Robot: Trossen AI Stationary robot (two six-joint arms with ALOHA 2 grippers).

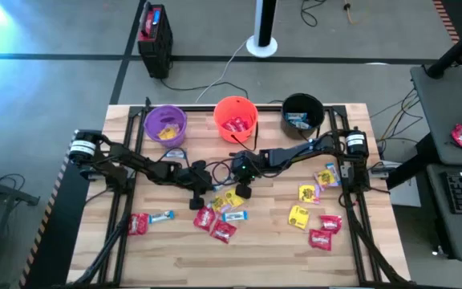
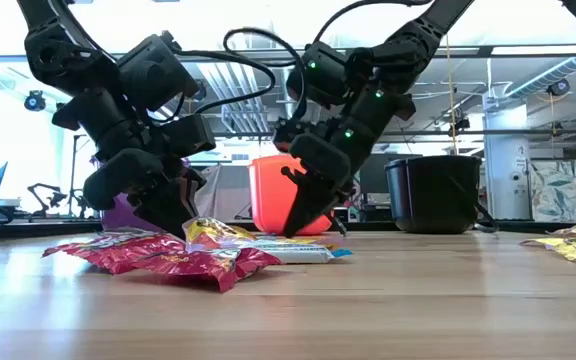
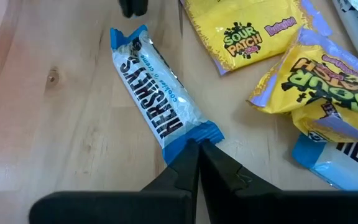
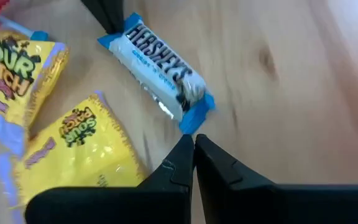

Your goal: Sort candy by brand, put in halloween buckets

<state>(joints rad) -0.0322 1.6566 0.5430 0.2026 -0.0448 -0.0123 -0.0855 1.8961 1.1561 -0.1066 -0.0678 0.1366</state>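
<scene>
Candy lies scattered over the wooden worktop (image 1: pixel 175 261), and both arms reach into its middle. The left tool (image 3: pixel 199 149) has its two fingers pressed together, tips down at one end of a blue-and-white Hershey's bar (image 3: pixel 156 99) that lies flat on the wood; the tips touch or nearly touch the blue crimped end of the wrapper, and I cannot tell whether any of it is pinched between them. The right tool (image 4: pixel 193 142) is also closed tight, its tips just beside the opposite blue end of the same bar, holding nothing. From table height both tools point steeply down at the small heap of packets in the centre.

Yellow Sour Patch packets (image 3: pixel 247 31) lie next to the bar, one flat and one crumpled, with another blue-and-white packet partly under the crumpled one. Red packets (image 1: pixel 213 225) sit on the near side of the centre heap. More red and yellow packets (image 1: pixel 311 217) lie toward the right side, and a red one with a blue-and-white one lies at the near left.

Along the far edge stand three buckets: purple bucket (image 1: pixel 165 124) on the left with yellow candy inside, orange bucket (image 1: pixel 236 118) in the middle with red candy, black bucket (image 1: pixel 303 112) on the right with blue-and-white candy.
</scene>
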